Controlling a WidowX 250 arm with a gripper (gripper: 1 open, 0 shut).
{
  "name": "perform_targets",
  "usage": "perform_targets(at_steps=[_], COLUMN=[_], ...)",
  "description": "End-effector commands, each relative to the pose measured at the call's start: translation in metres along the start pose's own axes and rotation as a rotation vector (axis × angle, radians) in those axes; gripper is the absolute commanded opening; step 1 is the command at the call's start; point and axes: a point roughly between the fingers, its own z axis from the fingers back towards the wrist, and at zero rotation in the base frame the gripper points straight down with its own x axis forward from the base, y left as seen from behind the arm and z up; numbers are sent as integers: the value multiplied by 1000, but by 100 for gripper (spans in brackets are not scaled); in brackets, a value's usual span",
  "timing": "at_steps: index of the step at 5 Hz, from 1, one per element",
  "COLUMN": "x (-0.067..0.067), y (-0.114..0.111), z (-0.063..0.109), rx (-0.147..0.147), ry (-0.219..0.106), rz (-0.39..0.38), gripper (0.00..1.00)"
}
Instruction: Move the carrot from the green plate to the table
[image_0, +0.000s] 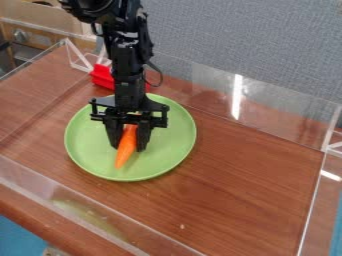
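Note:
The orange carrot (127, 152) lies tilted on the round light-green plate (88, 142), its thicker top end up between the black fingers. My gripper (128, 134) points straight down over the plate's middle and is shut on the carrot's upper part. The carrot's lower tip still rests on or just above the plate. The reddish-brown wood-grain table (254, 180) spreads around the plate.
A red block (98, 74) sits behind the arm at the back left. Low clear acrylic walls (274, 100) border the tabletop on all sides. Bare wood lies to the right and front of the plate.

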Motion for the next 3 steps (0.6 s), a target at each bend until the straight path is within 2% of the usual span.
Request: perform_targets(at_steps=[1, 2, 3], x=[4, 1, 5], y=[-9, -13, -3], z=[41, 56, 55], rx=[-18, -23, -23], ry=[-94, -96, -91], rz=[-38, -102, -119], gripper=[0, 0, 0])
